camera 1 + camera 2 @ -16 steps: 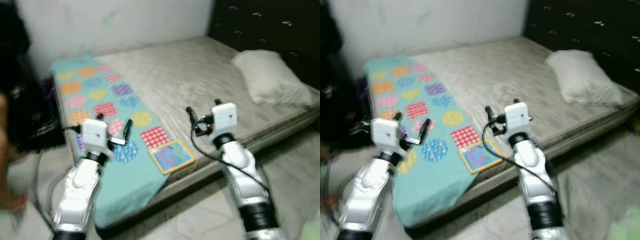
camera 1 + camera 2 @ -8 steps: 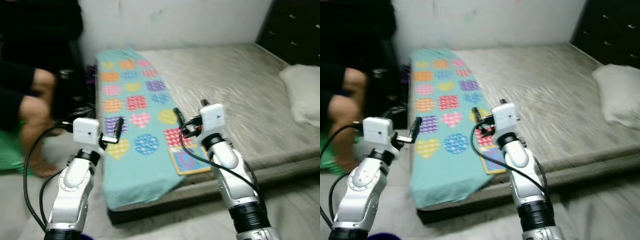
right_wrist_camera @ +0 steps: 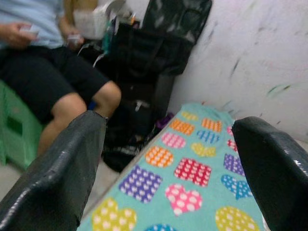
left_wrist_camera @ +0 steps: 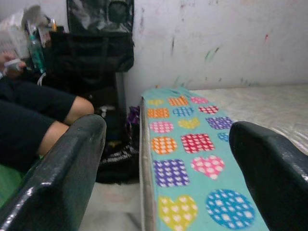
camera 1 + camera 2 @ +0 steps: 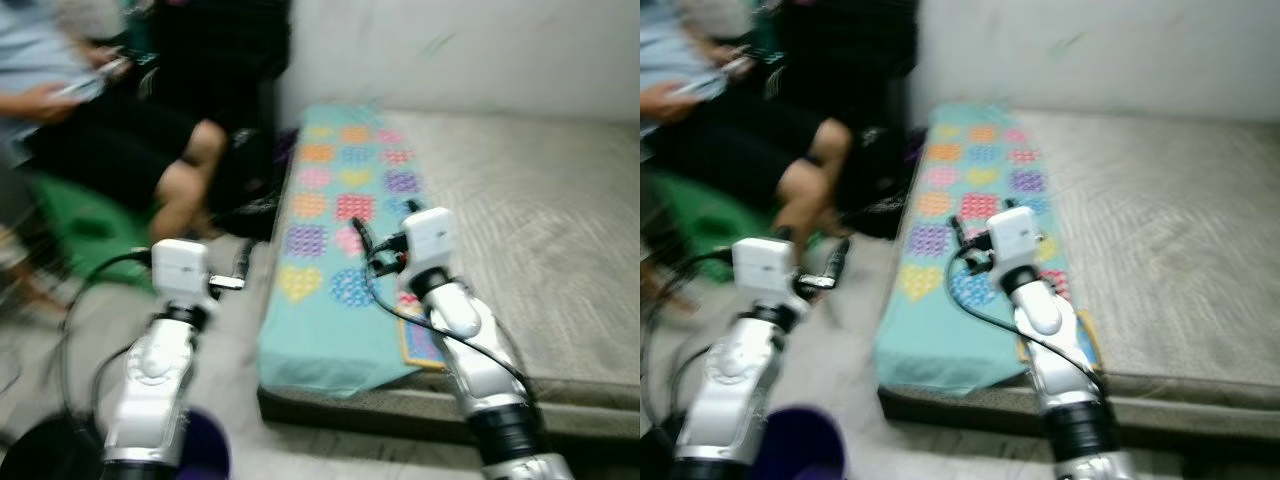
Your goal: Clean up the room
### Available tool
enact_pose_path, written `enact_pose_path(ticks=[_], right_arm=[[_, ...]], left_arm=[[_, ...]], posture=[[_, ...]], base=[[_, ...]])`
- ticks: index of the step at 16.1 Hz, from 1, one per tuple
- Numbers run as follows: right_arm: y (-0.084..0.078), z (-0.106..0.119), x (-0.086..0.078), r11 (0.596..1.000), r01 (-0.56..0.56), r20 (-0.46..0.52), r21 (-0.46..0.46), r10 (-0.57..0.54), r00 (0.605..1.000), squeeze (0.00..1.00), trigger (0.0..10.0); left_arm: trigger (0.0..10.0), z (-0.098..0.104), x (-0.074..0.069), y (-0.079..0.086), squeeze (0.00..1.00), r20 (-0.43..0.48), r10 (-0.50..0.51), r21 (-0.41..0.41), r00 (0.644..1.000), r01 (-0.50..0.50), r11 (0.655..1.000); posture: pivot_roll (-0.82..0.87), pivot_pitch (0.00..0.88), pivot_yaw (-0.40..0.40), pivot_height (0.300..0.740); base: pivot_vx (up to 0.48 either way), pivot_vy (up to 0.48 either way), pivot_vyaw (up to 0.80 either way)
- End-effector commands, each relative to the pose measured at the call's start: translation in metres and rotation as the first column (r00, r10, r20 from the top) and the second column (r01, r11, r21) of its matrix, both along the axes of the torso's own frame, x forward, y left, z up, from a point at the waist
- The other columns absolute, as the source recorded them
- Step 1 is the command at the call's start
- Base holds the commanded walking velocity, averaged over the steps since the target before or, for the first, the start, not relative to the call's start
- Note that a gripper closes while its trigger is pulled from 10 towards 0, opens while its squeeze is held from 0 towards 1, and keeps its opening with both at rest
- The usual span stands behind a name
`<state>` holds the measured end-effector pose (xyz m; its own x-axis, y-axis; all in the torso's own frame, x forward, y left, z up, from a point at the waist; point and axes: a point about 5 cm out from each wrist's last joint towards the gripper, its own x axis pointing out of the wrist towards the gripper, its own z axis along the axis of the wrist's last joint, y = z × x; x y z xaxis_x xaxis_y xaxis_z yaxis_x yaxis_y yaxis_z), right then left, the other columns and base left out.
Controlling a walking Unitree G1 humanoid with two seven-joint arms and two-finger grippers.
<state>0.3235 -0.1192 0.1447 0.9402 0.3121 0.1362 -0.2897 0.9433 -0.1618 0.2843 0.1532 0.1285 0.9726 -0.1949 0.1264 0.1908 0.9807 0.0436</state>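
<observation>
- both claws are up in front of me and holding nothing. my left claw [image 5: 238,281] hangs over the floor beside the bed, my right claw [image 5: 368,247] sits over the teal blanket [image 5: 340,250].
- fingers on each are spread apart. the wrist views look straight out between two wide black fingers [image 4: 57,178] on the left and [image 3: 53,168] on the right, with nothing between them.
- "clean up the room" doesn't name a thing, so my best guess for the target is that teal blanket with the coloured hearts and dots. it's laid as a long strip down the left edge of the mattress [image 5: 560,230], long axis running away from me toward the wall [image 4: 216,43].
- the near end droops over the bed's foot edge, right below and ahead of my right claw, so the right arm is the nearer one. the left would have to reach across to its right.
- there's also a flat yellow-bordered book or card [image 5: 420,342] on the blanket near my right forearm, partly hidden by the arm.
- a person [image 5: 130,140] sits on something green just left of the bed, knees close to the blanket's far corner.
- a dark bag [image 4: 98,48] stands against the wall.
- head views are blurry, and a dark purple round thing [image 5: 800,445] at my feet is cut off, can't tell what it is.
</observation>
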Motion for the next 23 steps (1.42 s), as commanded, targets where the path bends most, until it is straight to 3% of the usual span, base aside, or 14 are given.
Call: enact_pose_path(ticks=[1, 6, 11, 18, 23], right_arm=[[0.0039, 0.004, 0.0009, 1.0, -0.015, 0.012, 0.025, 0.014, 1.0, 0.0, 10.0], [0.0038, 0.004, 0.0004, 0.999, -0.014, 0.011, 0.032, 0.014, 1.0, 0.0, 10.0], [0.0037, 0.0042, 0.0008, 0.999, -0.011, 0.01, 0.036, 0.011, 1.0, 0.0, 10.0], [0.0034, 0.0046, 0.0018, 0.999, -0.008, 0.011, 0.036, 0.007, 1.0, 0.0, 10.0], [0.0013, 0.0037, 0.0014, 0.999, 0.003, 0.011, 0.035, -0.003, 1.0, 0.0, 10.0]], left_arm=[[10.0, 0.0028, 0.0004, 0.004, 0.0, 0.008, 0.008, 0.011, 1.0, -0.008, 1.0], [10.0, 0.0038, -0.0016, 0.0005, 0.0, 0.015, -0.048, -0.02, 0.999, 0.048, 0.999], [10.0, 0.0052, -0.0024, 0.0003, 0.0, 0.021, -0.063, -0.03, 0.998, 0.063, 0.998], [10.0, 0.0059, -0.0014, 0.0005, 0.0, 0.021, -0.066, -0.027, 0.998, 0.066, 0.997], [10.0, 0.0053, 0.0004, 0.0047, 0.0, 0.011, -0.016, -0.037, 1.0, 0.016, 0.999]], posture=[[-0.02, 0.0, -0.055, 0.74], [-0.02, 0.0, -0.053, 0.74], [-0.02, 0.0, -0.052, 0.74], [-0.02, 0.0, -0.053, 0.74], [-0.02, 0.0, -0.053, 0.74]], base=[[0.0, 0.0, 0.0], [0.0, 0.0, 0.0], [0.322, 0.0, 0.0], [0.329, 0.0, 0.0], [0.0, 0.0, 0.0]])
